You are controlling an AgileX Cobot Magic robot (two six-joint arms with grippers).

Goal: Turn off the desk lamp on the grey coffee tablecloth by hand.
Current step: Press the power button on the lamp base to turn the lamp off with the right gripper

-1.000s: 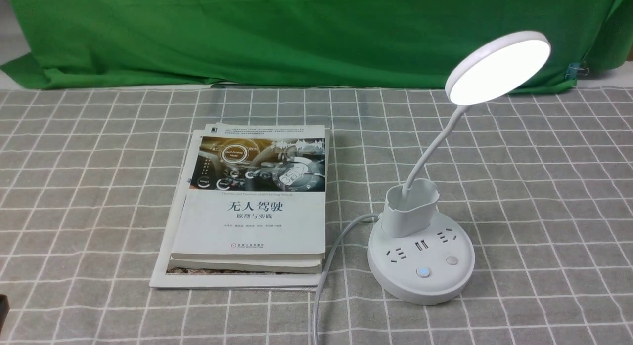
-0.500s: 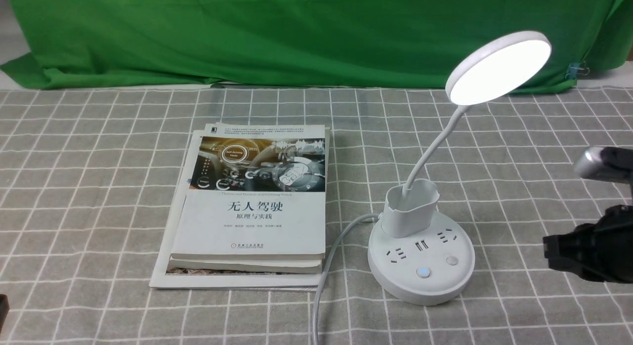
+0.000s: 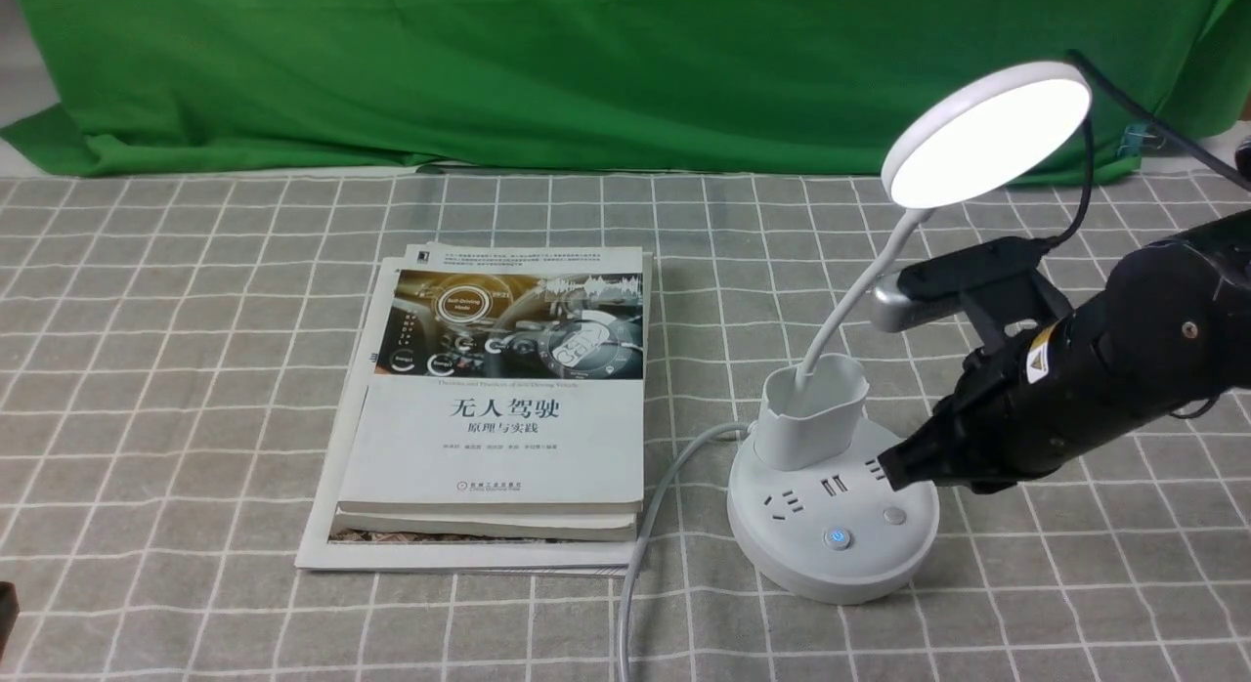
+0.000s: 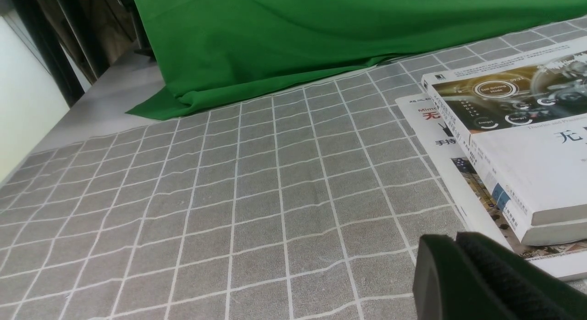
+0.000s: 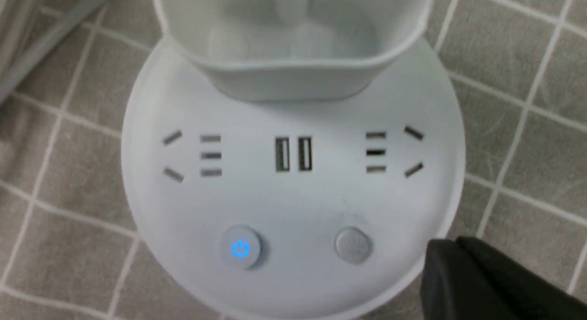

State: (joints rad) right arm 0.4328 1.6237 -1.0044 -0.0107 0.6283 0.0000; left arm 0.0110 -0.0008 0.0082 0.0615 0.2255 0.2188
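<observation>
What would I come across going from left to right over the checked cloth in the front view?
Stack of white paperback books → thin grey power cable → round white base of the lit desk lamp → bulky black robot hand, its tip over the base's right edge.

The right arm is a bulky matte black tube with rounded joints. A small round screw sits in its side, and a yellow warning sticker sits on a white label. It narrows to the right claw, a blunt black wedge whose two fingers meet along a thin seam. Above it, a black bracket carries a rounded silver-grey bar topped by a black block. A thin black cable loops away from the block. The left claw is the same matte black, with finely textured fingers pressed together.
</observation>
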